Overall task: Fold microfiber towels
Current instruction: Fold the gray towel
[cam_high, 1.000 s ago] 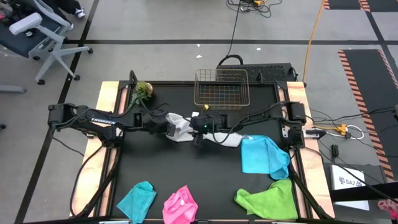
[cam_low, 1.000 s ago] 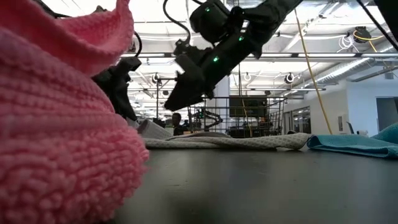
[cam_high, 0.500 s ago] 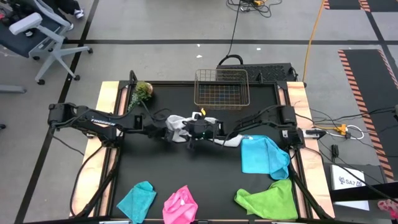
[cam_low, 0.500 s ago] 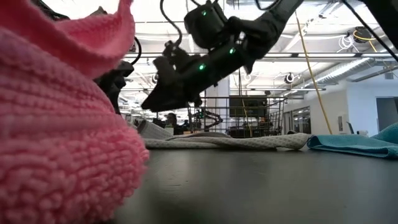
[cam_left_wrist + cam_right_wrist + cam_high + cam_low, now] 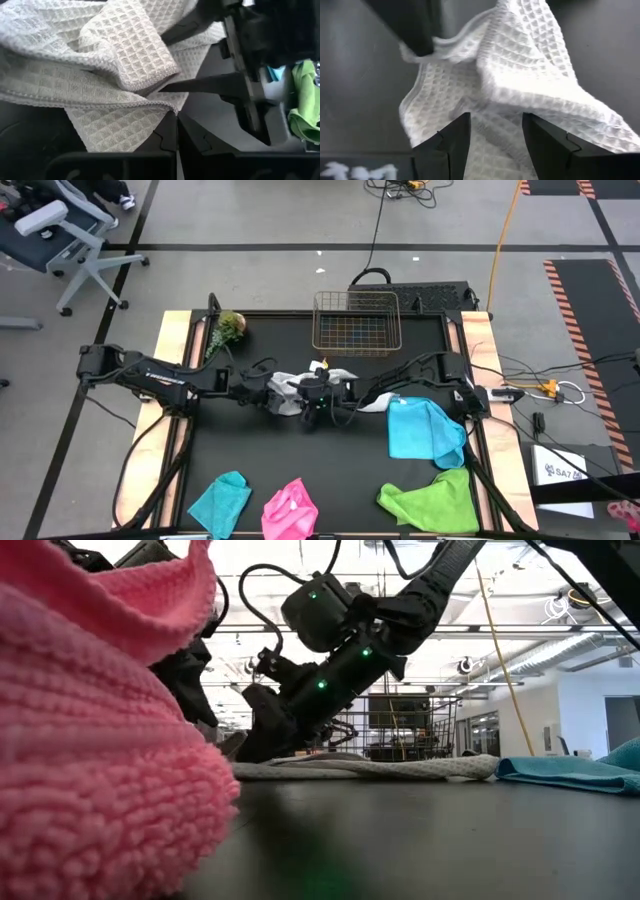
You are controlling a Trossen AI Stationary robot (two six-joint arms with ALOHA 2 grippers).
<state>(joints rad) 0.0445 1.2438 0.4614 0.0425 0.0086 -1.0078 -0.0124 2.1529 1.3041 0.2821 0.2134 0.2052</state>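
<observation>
The white towel [image 5: 291,384] lies crumpled in the middle of the table, its long tail [image 5: 380,768] flat toward the right. My left gripper [image 5: 274,390] reaches in from the left and is shut on the towel's left end. My right gripper [image 5: 308,398] comes from the right, slanting down, and stands open with its fingers [image 5: 455,137] on either side of a raised ridge of the towel [image 5: 520,75]. The sky blue towel [image 5: 425,430], lime green towel [image 5: 435,502], hot pink towel [image 5: 290,513] and teal towel [image 5: 221,502] lie crumpled on the table. My left gripper pinches the white towel's hemmed edge [image 5: 167,106] between its two shut fingers, close to a corner; one layer or several, I cannot tell. The fingers slant down from the table's left. The rest of the towel rests on the table. My right gripper's open fingers are down at the towel's ridge; whether they touch it, I cannot tell.
A wire basket [image 5: 356,322] stands at the far edge, and a small plant [image 5: 230,328] at the far left. The pink towel fills the low view's left side [image 5: 90,760]. The two grippers stand very close together over the white towel.
My right gripper has come down and toward the table's left, onto the white towel beside my left gripper, staying open. My left gripper has shifted a little toward the near edge, still shut on the towel, and the bunched left end has sunk lower.
</observation>
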